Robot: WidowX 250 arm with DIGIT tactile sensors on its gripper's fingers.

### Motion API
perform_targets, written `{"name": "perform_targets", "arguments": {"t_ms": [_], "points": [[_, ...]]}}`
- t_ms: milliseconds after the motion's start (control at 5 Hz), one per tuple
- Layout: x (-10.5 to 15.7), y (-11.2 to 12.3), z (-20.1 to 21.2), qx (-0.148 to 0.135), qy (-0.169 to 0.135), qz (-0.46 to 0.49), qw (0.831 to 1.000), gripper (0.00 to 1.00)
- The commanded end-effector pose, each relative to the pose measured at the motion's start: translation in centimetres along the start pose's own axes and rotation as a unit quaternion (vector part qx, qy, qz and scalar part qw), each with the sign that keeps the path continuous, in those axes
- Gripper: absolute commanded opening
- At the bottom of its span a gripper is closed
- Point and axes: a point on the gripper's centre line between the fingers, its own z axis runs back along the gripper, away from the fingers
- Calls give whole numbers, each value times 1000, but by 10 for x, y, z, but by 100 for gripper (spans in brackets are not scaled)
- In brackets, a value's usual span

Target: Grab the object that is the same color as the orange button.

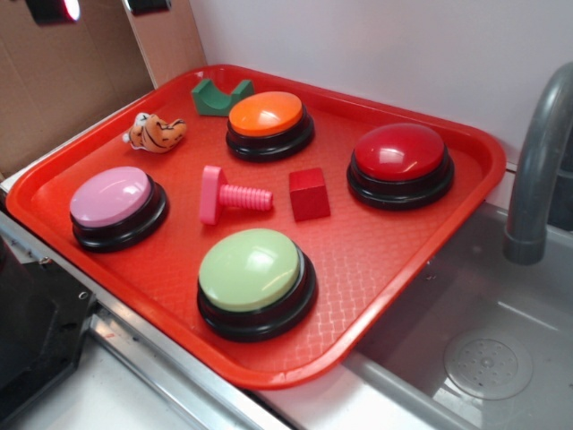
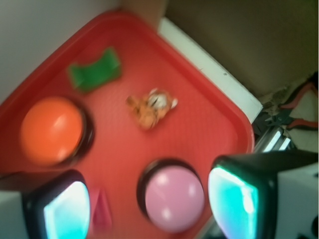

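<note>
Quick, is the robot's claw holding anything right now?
Gripper: open, holding nothing; the tiger lies apart from its fingers on the tray.

The small orange plush tiger with black stripes and white patches [image 1: 156, 133] [image 2: 151, 107] lies on its side near the tray's far left edge. The round glossy orange-topped push button on a black base [image 1: 269, 124] [image 2: 51, 130] stands upright near the tray's far corner.

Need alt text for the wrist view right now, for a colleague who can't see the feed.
Blurred view down onto a red tray: a small orange plush tiger lies near the middle, untouched, with the open gripper at the bottom edge. An orange button sits left, a pink button between the fingers, a green block upper left.
</note>
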Motion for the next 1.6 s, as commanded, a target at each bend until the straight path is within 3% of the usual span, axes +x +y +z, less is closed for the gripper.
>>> {"name": "perform_targets", "arguments": {"t_ms": [0, 400, 600, 800, 1000, 1400], "points": [[18, 43, -42, 9, -18, 173, 985, 100], [31, 29, -108, -41, 4, 94, 995, 100], [33, 5, -116, -64, -2, 47, 997, 100], [28, -13, -124, -91, 12, 6, 996, 100], [18, -9, -140, -82, 55, 1, 995, 0], [18, -3, -129, -52, 20, -71, 996, 0]]}}
